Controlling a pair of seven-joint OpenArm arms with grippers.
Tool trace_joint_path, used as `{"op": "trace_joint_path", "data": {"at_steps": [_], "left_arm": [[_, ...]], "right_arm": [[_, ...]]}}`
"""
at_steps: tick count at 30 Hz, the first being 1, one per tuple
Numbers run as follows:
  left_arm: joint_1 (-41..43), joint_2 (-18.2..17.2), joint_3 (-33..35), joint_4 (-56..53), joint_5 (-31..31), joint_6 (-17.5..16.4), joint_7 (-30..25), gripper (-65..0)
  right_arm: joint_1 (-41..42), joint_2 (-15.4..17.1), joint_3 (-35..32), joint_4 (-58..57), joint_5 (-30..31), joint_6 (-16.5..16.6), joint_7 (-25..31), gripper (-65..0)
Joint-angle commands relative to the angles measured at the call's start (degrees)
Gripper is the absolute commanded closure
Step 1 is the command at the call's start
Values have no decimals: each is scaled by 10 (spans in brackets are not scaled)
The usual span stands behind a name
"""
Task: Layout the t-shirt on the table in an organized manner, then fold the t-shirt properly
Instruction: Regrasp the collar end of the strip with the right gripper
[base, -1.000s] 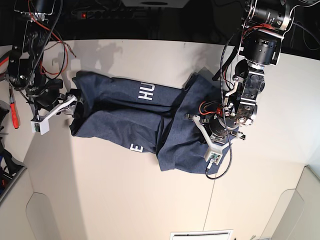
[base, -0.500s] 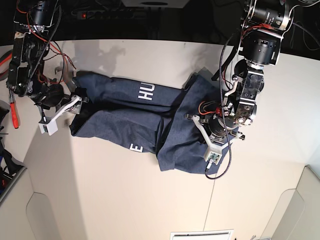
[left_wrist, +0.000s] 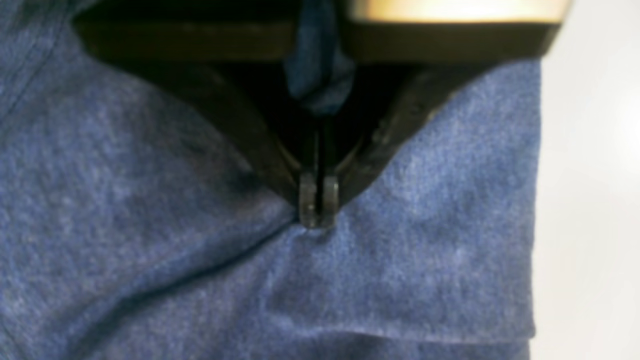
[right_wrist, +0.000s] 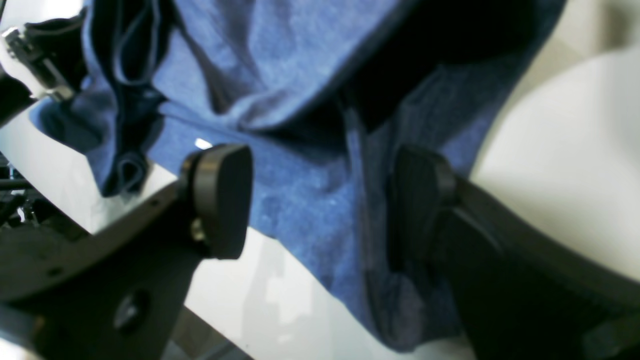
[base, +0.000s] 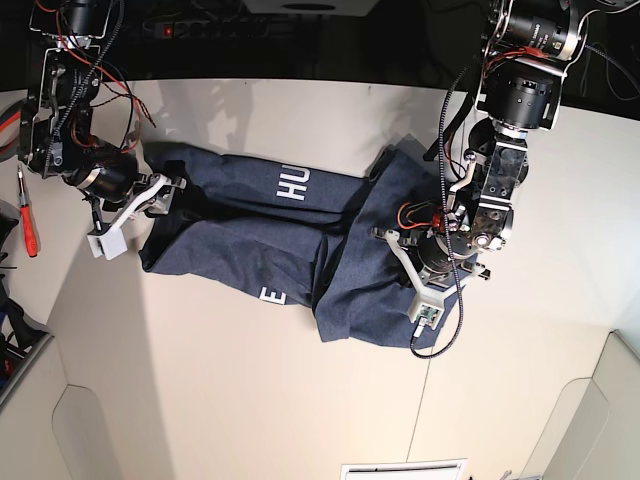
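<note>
The navy t-shirt lies crumpled across the middle of the off-white table, with white letters partly showing. My left gripper presses down on the shirt's right end. In the left wrist view it is shut on a pinch of the blue fabric, close to the cloth's edge beside bare table. My right gripper is at the shirt's left end. In the right wrist view it is open, its pads above fabric lying on the table.
A red-handled tool lies on the table near its left edge. A power strip and cables run along the dark back. White panels stand at the lower corners. A thin seam crosses the tabletop below the left gripper.
My right arm has swung toward the back and the middle of the table, bringing its open gripper in over the shirt's left end. The left arm and most of the shirt have not moved.
</note>
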Motion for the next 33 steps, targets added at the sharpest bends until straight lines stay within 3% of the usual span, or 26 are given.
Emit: {"op": "trace_joint_path", "data": {"at_steps": [1,6,11,17,25,33], "left_arm": [[2,0,2,-2,3,-9,35,0],[2,0,2,-2,3,-9,35,0],[2,0,2,-2,3,-24,35,0],[3,0,2,-2,3,-24,35,0],[3,0,2,-2,3,-24,35,0],[3,0,2,-2,3,-24,34,0]], "right_arm": [[8,5,2,11,12,7,12,-439],[8,3,2,12,-2,7,25,-439],[13,-24,1,12,-78,7,82,-439],[33,-52,-2,11,-104,7,36,-439],[35,-45,-3,11,-191,6,59,-442],[35,-41,-3,-10,-221,-7,98,-442]]}}
